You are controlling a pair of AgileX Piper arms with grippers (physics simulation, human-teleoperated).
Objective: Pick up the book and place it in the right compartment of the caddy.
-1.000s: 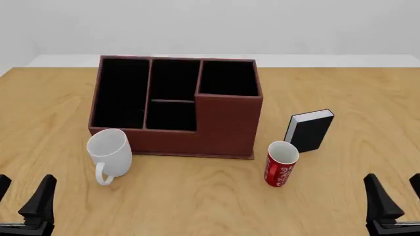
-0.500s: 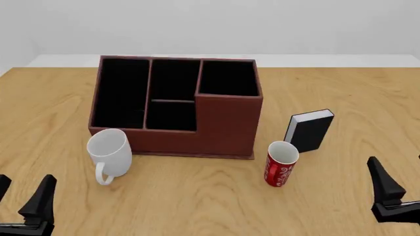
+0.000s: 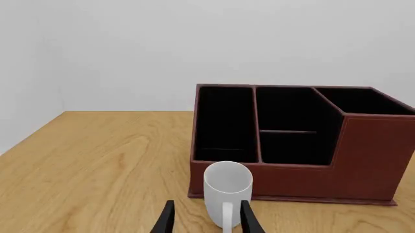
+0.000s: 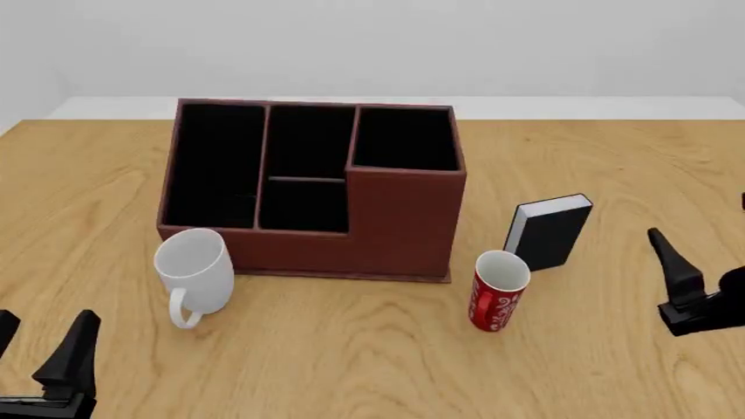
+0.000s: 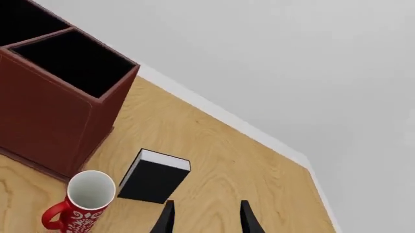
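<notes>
The black book [image 4: 550, 232] with white page edges stands tilted on the table, right of the reddish-brown caddy [image 4: 402, 229] and just behind the red mug [image 4: 500, 293]. The right compartment [image 4: 406, 140] is black-lined and holds nothing. My right gripper [image 4: 699, 218] is open, raised off the table to the right of the book and apart from it. In the right wrist view the book [image 5: 154, 178] lies just ahead of that gripper [image 5: 207, 202], beside the caddy [image 5: 45, 111]. My left gripper [image 4: 44, 321] is open at the near left, nothing between its fingers.
A white mug [image 4: 195, 267] stands against the caddy's front left corner, right ahead of the left gripper [image 3: 207, 204] in the left wrist view. The red mug [image 5: 81, 201] stands close to the book's near side. The table's right edge runs beyond the book.
My right gripper has risen and moved forward, tilting, and now sits level with the book's right side. The left gripper, book and both mugs have not moved.
</notes>
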